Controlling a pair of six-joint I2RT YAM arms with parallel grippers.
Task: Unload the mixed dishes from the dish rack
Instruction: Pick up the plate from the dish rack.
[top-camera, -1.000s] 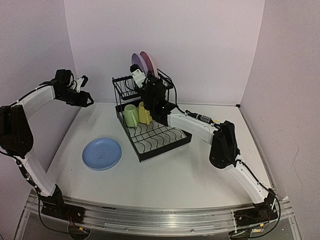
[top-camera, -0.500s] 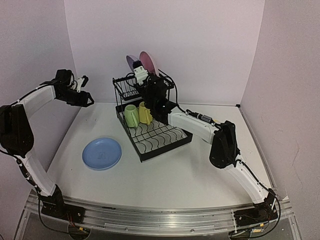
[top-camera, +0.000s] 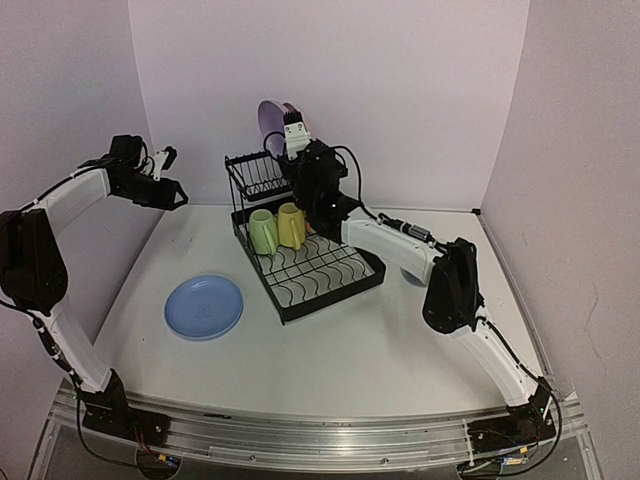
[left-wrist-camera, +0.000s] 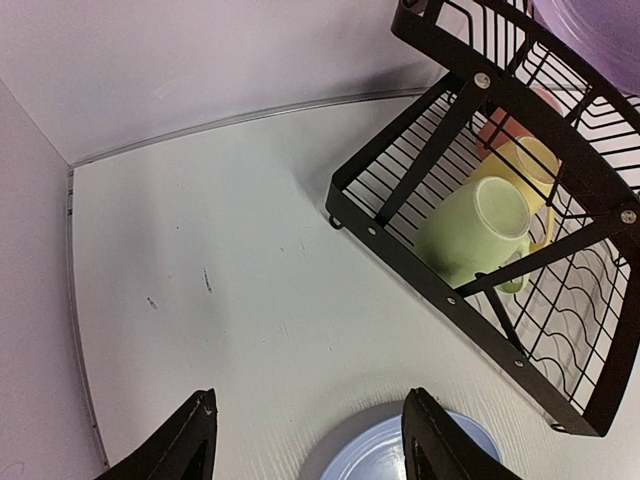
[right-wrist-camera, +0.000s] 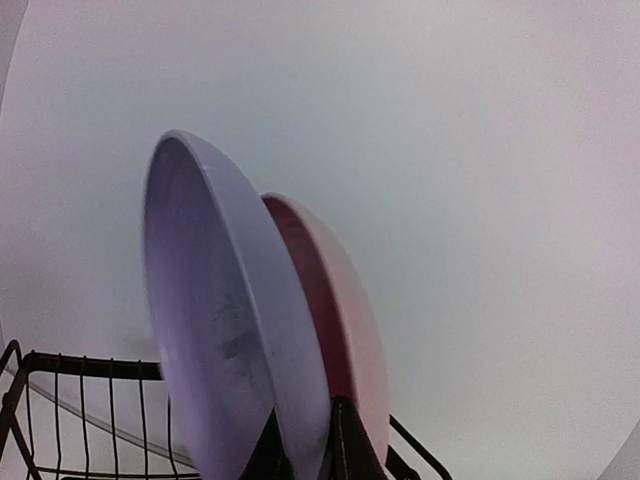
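The right gripper (right-wrist-camera: 305, 440) is clamped on the lower rim of the purple plate (right-wrist-camera: 220, 330). The plate stands on edge at the upper shelf of the dish rack (top-camera: 335, 297), just beside the pink plate (right-wrist-camera: 345, 330). It is best lifted straight up, keeping the pink plate undisturbed. The left gripper (left-wrist-camera: 315, 445), fingers apart and empty, hovers near 1 blue plate (top-camera: 204, 306) on the table (top-camera: 350, 340). A light green mug (top-camera: 262, 231) and a yellow mug (top-camera: 290, 225) sit in the tray.
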